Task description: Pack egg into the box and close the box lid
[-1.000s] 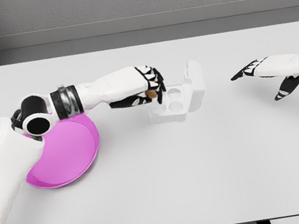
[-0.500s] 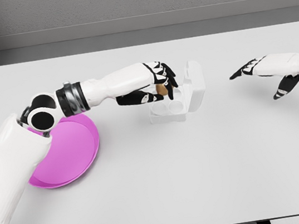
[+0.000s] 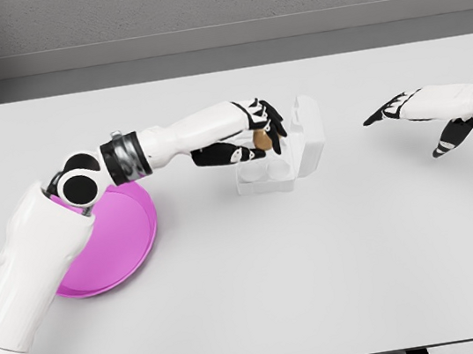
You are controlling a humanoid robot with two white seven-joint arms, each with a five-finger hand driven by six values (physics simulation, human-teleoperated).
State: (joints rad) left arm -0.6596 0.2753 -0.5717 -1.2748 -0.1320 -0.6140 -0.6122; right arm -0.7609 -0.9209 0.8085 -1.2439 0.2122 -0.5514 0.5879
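Left robot hand (image 3: 259, 135) has moved rightward, clasping egg (image 3: 261, 140) over open box (image 3: 280, 160).

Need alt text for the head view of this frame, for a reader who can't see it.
The left hand holds a brown egg just above the open white box, whose lid stands raised on the far right side. A pink plate lies on the white table under the left arm, and the right hand hovers open at the right, holding nothing.
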